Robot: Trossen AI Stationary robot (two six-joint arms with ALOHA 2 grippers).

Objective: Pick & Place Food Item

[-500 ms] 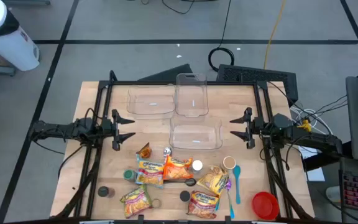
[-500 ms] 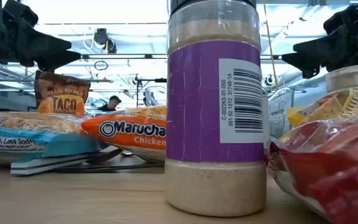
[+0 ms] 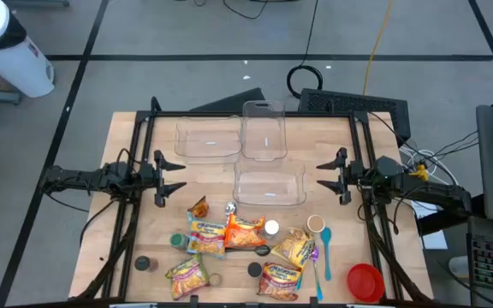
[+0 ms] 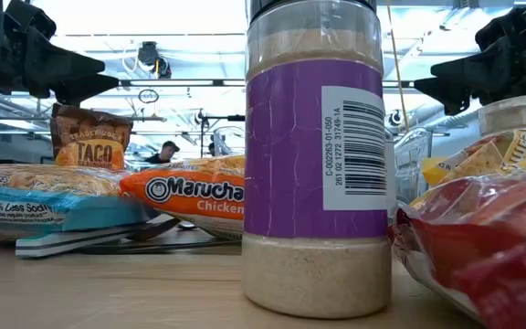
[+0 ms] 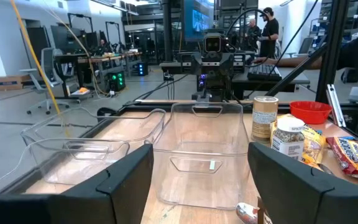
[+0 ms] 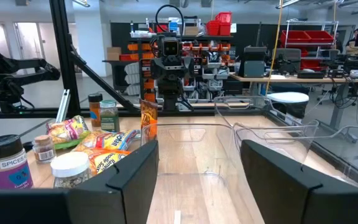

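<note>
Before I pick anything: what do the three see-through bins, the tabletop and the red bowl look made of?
The bins look like clear, glossy rigid plastic: the wood shows through them and their rims catch glare. The tabletop looks like light wood with a smooth finish and visible plank grain. The red bowl is probably plastic, uniformly coloured and opaque, though that view leaves this open.

Purple label with a white barcode patch on the spice jar (image 4: 316,155). Orange ramen packet (image 4: 190,196) beside it, red bowl (image 3: 365,281), blue spoon (image 3: 325,250), clear containers (image 3: 269,184).
</note>
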